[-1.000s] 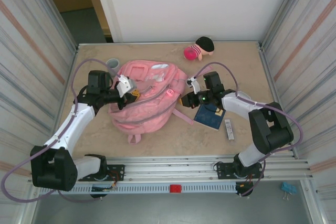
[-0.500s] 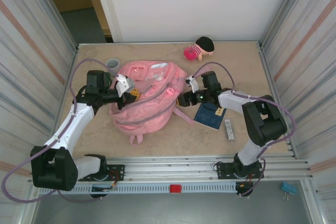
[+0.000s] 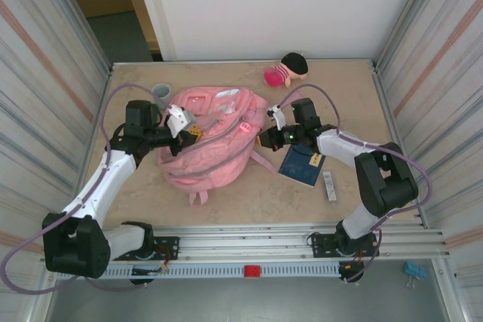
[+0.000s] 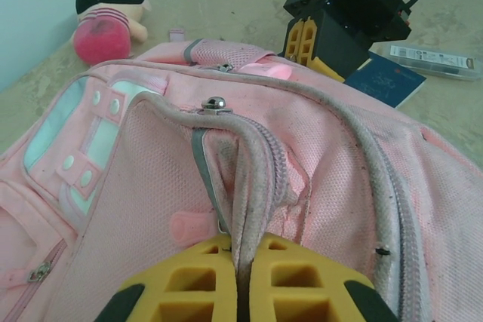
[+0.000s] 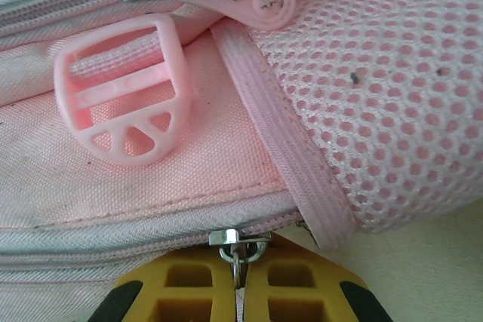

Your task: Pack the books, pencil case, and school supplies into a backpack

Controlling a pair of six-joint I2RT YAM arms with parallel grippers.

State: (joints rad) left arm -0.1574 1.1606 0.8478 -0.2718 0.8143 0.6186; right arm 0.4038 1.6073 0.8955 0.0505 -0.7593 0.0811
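Pink backpack point(image 3: 211, 152) held twice
The grey zip edge point(image 4: 250, 179) is pinched in the left gripper point(image 4: 240, 262), the metal zip ring point(image 5: 237, 245) in the right gripper point(image 5: 240, 273).

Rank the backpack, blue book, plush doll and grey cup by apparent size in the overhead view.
1. Pink backpack
2. Dark blue book (partly covered) and plush doll, too alike to rank
3. Grey cup, smallest

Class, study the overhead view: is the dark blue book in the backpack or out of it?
Out. The dark blue book lies flat on the table beside the backpack, not inside it.
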